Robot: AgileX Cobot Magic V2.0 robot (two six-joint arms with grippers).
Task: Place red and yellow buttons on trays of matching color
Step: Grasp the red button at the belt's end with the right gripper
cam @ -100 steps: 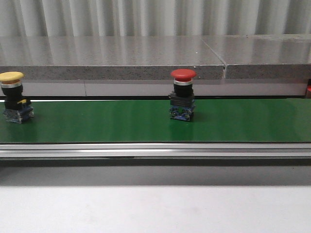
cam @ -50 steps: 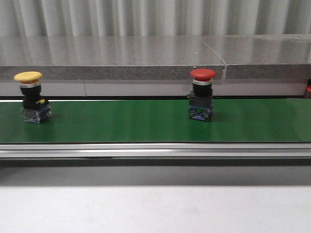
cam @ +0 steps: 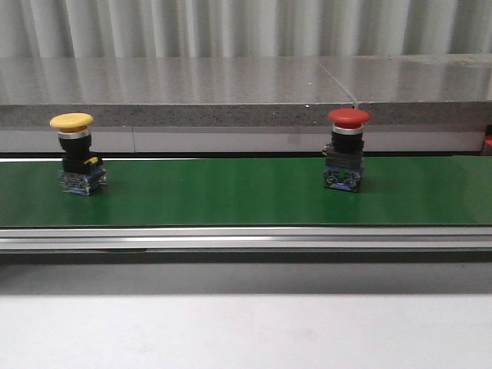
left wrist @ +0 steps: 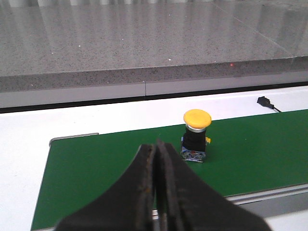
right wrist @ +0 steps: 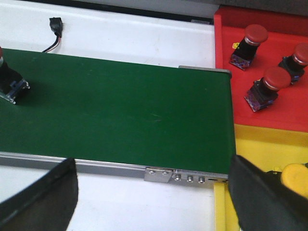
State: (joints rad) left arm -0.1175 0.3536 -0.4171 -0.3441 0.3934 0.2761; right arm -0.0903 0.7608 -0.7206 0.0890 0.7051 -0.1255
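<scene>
Two buttons on belt (cam: pixel 231 192) | right wrist only: red tray (right wrist: pixel 288 103)

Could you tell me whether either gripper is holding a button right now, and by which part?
Nothing is held: the left gripper is shut on nothing, the right gripper open and empty.

Red button (right wrist: pixel 10 82) cut by edge

No readable text, labels, brands or numbers showed in any view. The blue bases of the yellow button (cam: pixel 74 153) and red button (cam: pixel 347 149) carried small markings, too blurred to read.
</scene>
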